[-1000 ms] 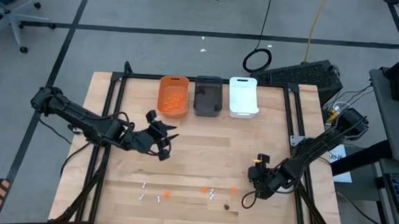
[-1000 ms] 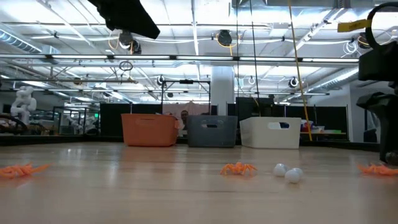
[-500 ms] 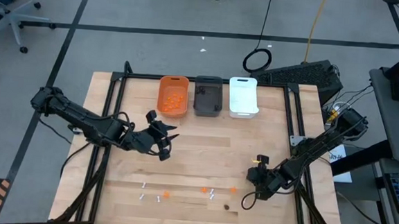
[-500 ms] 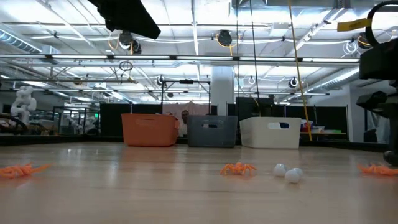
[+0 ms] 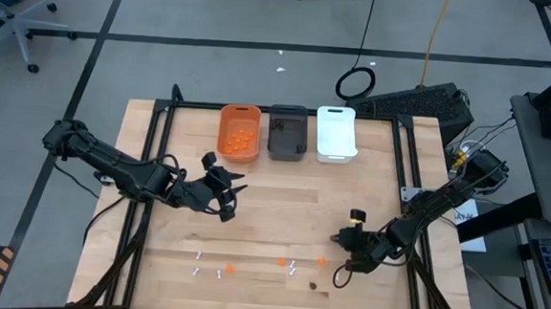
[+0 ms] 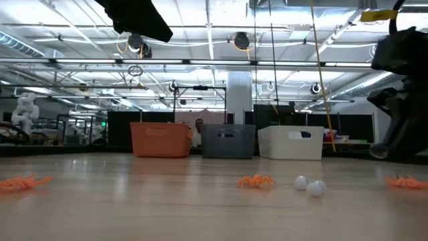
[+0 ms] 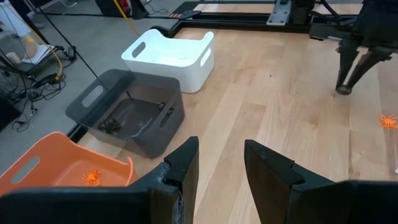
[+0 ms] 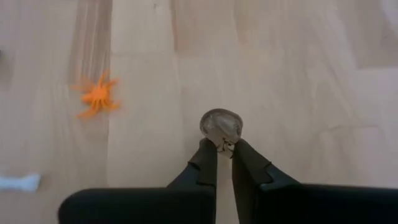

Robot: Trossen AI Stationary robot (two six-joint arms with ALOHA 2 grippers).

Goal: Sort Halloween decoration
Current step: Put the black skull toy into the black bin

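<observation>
Between the right gripper's [image 8: 224, 149] pressed-together tips sits a grey-brown lump [image 8: 221, 124], barely pinched at its edge, so lift slowly, keeping the tips square.

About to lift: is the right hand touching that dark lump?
Touching. The right wrist view shows the right hand pinched shut on the dark lump.

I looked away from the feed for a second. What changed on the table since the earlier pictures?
The right gripper shifted a little toward the table's middle and lifted, and its fingers closed on a small dark lump, which it now holds above the wood. The left gripper stayed parked near the orange bin, and the loose orange and white pieces along the near edge did not move.
</observation>
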